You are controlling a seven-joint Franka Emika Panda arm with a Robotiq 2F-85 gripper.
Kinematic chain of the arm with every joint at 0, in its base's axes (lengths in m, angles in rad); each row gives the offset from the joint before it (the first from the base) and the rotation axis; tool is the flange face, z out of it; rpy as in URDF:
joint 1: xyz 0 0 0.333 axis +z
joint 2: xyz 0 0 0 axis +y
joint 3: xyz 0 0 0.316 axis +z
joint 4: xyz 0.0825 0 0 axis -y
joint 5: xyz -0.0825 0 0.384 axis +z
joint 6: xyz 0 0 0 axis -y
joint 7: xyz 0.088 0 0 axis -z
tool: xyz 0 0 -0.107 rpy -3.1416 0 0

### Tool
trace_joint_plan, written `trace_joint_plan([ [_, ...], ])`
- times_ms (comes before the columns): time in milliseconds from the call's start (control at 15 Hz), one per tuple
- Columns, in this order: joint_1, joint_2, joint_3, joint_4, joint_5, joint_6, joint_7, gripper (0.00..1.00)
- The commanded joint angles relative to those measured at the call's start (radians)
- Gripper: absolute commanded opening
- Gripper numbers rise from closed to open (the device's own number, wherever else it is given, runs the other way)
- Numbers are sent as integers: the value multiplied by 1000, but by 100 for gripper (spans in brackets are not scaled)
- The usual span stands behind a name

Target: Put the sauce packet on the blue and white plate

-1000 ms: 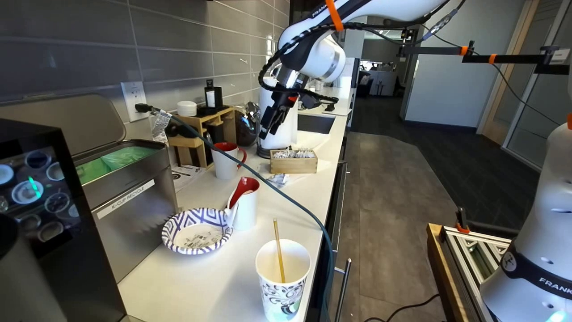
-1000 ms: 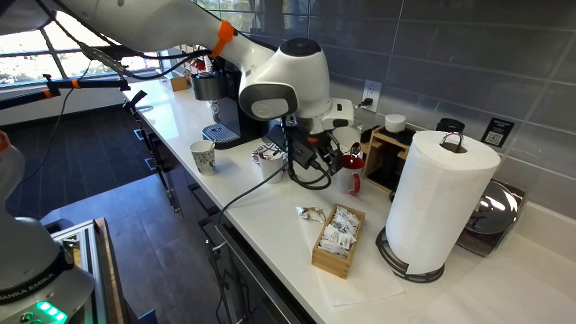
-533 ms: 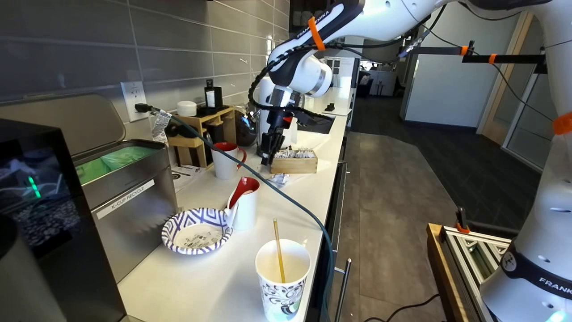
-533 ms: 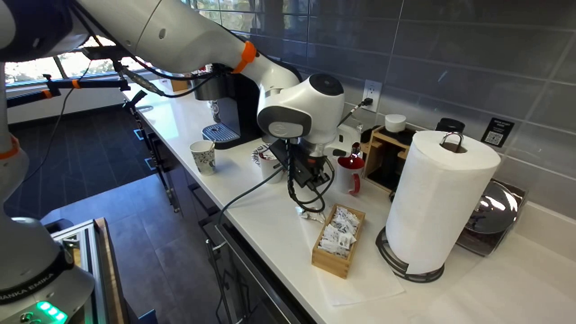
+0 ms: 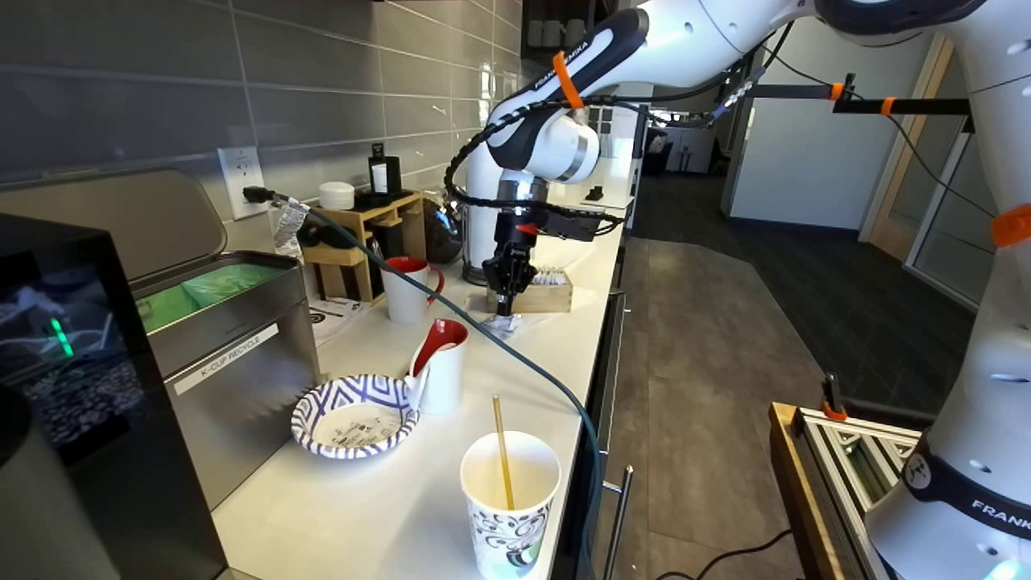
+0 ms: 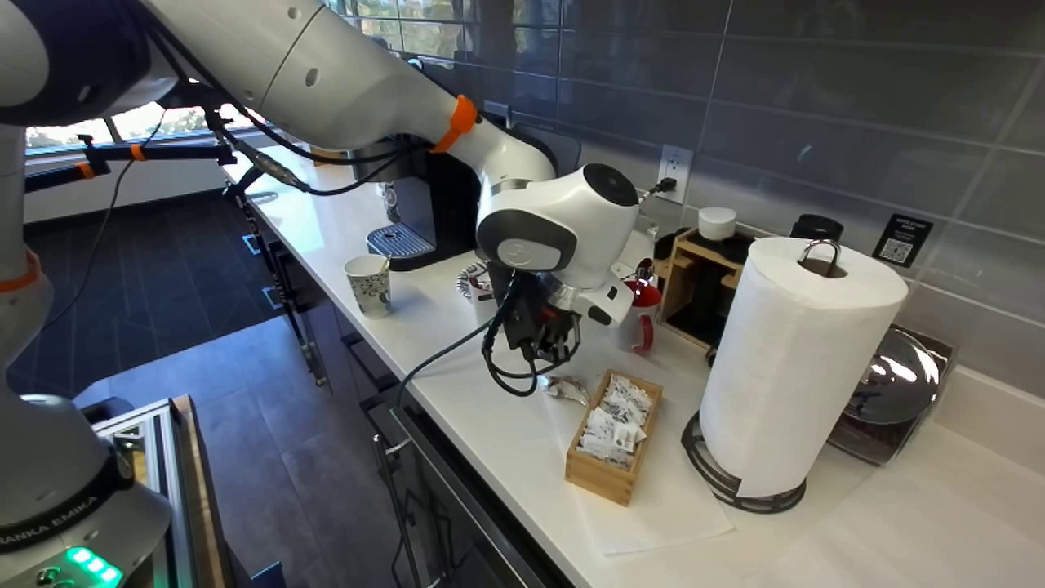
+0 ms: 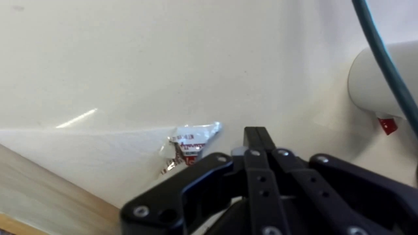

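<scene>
Wrist view: foil sauce packet left of the gripper

From left to right we see a wooden box; the crumpled packet, lying on the white counter; the gripper, jaws closed and fingertips meeting; and a teal cable. In an exterior view, we find the blue and white plate at left and a red-lined white cup standing between plate and packet.
</scene>
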Motion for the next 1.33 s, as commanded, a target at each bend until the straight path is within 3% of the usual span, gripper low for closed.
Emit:
trace_joint_plan([
  [0,32,2,-43,25,-84,-51,212,0],
  [467,74,12,-90,97,-237,-139,451,0],
  [600,57,1,-73,77,-214,-106,400,1],
  [1267,52,34,-79,97,-228,-16,406,0],
])
